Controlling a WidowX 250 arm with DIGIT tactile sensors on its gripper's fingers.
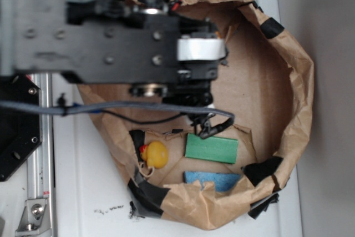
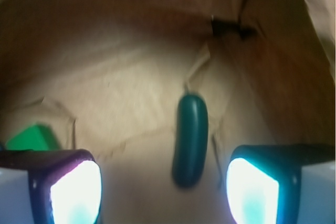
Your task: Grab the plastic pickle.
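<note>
Robot hand (image 2: 164, 190) w/ fingers (image 2: 73, 192) spread wide, pickle (image 2: 191, 139) lying between them on brown paper bowl (image 2: 121, 93), not touching either. Green block (image 2: 32, 137) at left. No readable writing.

dark green pickle (image 2: 190, 139), yellow duck (image 1: 155, 154), brown paper (image 1: 288, 70)

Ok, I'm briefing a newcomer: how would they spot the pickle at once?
Look inside the paper-lined bowl, on its floor below the open gripper. The pickle lies between the fingers: glossy dark green, sausage-shaped with rounded ends, unlike the flat, light-green block.
</note>
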